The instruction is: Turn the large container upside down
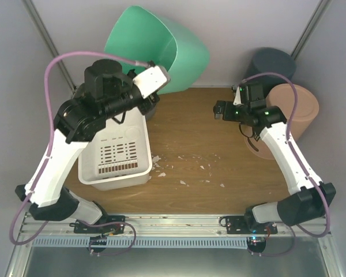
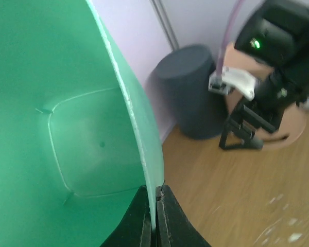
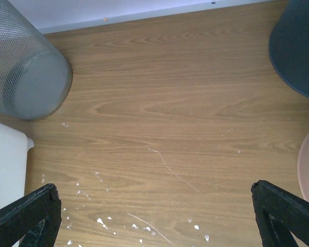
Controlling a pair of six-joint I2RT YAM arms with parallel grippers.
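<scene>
The large container is a green bin (image 1: 155, 46) at the back of the table, tilted with its opening facing left and forward. My left gripper (image 1: 166, 74) is shut on its rim. In the left wrist view the black fingers (image 2: 155, 198) pinch the thin green wall, with the bin's inside (image 2: 67, 128) filling the left half. My right gripper (image 1: 219, 109) hovers over the middle right of the table, open and empty. Its fingers stand wide apart over bare wood (image 3: 153, 190).
A white slotted basket (image 1: 118, 153) lies under my left arm. A grey mesh bin (image 3: 26, 72) stands upright beside it. A dark grey bin (image 1: 274, 63) and a beige bin (image 1: 294, 112) stand at the back right. White crumbs (image 1: 184, 167) dot the wood.
</scene>
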